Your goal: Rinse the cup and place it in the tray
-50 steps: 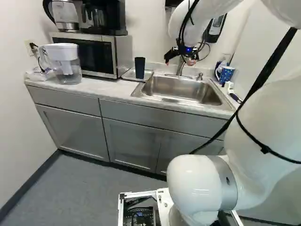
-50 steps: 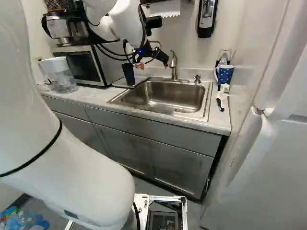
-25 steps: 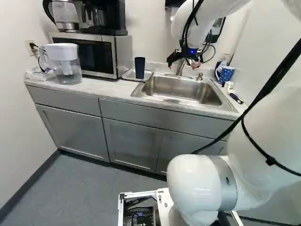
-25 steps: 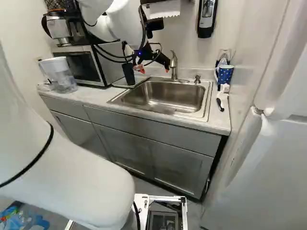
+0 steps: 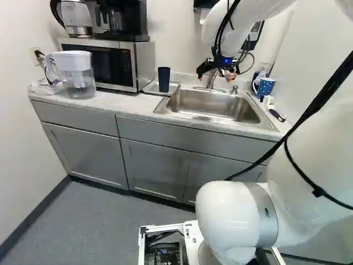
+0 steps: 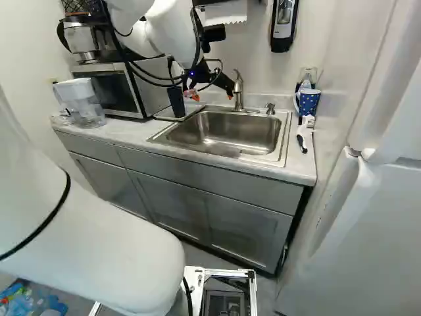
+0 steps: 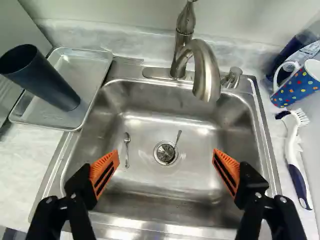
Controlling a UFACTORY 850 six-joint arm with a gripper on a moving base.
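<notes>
Cup (image 5: 164, 80): dark, upright, in the tray (image 7: 92, 70) — upper middle of the left base view.
Claw (image 7: 167, 154) to cup: cup lies left in both base views; its long axis vertical.
Mug (image 6: 308, 103): right of the sink (image 6: 220, 135) — perhaps the cup meant.
Claw: released, nothing gripped.
Arm (image 6: 172, 31): reaching ahead, claw angled down over sink.

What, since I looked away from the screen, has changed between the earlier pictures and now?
The arm has shifted slightly, carrying the end effector a little lower in both base views and a bit rightward in the left one. I see nothing taken hold of or let go. The dark cup stayed standing in the tray; the pitcher also stayed put.
</notes>
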